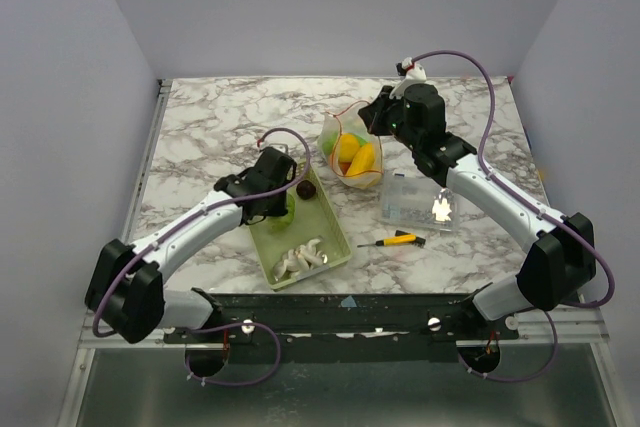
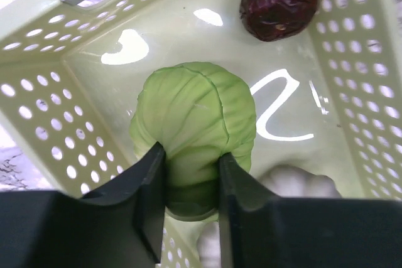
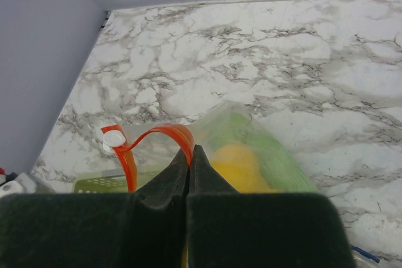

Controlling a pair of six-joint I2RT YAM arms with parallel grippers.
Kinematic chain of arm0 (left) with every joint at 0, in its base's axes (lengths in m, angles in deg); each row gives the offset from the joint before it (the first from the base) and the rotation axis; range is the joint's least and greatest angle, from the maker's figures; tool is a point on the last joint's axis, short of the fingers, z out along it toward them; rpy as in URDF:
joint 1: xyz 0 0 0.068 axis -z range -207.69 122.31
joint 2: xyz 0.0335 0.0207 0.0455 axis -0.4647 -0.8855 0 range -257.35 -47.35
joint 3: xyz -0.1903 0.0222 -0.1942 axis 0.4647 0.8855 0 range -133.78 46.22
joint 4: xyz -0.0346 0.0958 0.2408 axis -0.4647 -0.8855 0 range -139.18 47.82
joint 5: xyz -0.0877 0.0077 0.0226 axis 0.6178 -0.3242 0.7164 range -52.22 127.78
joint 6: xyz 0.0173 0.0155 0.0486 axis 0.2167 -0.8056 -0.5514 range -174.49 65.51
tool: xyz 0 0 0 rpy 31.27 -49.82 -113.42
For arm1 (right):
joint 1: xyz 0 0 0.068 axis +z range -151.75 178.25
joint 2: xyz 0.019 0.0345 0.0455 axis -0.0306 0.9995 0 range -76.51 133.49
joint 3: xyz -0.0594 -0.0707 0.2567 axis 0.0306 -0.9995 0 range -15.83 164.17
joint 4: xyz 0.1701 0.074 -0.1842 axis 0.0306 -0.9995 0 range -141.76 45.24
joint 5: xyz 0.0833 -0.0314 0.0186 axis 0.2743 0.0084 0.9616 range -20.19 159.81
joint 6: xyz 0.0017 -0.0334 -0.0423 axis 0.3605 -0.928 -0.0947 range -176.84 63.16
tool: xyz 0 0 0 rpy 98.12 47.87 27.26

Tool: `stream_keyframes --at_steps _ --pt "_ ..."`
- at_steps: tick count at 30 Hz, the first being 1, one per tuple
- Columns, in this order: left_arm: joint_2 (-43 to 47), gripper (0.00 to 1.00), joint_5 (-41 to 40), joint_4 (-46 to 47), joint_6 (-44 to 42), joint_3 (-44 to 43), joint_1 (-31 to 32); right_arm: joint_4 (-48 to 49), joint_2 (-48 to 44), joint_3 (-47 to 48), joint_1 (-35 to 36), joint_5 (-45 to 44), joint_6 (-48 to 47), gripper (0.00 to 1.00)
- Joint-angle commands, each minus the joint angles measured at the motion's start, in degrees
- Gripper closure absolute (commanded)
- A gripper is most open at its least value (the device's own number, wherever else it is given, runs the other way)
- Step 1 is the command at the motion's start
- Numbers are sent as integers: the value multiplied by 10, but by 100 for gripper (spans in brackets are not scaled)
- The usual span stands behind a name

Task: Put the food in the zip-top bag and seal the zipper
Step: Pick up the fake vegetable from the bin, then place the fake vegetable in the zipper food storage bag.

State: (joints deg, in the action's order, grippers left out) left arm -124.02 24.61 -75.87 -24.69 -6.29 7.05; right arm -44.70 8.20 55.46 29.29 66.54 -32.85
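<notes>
Zip-top bag (image 1: 329, 135) holds yellow food (image 1: 362, 159)

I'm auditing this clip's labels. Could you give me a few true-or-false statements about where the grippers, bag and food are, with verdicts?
1. The left gripper straddles a cabbage in the basket. True.
2. The bag is empty. False: yellow food lies inside.
3. The right gripper is shut on the bag's mouth. True.
4. The screwdriver lies in the basket. False: it lies on the table, near the box.
5. The purple fruit is in the bag. False: it sits in the basket.
</notes>
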Motion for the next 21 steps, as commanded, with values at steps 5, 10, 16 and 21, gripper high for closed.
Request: stream_keyframes --at_steps 5,10,16,21 --pt "158 89 170 69 -11 -74 3 3 -12 5 3 16 3 99" --pt "169 89 272 187 19 -106 2 6 -14 5 3 26 8 99" --pt "90 89 334 283 69 -154 2 13 -15 7 3 48 26 99" --pt "17 89 367 334 90 -179 3 13 -18 11 3 56 39 99"
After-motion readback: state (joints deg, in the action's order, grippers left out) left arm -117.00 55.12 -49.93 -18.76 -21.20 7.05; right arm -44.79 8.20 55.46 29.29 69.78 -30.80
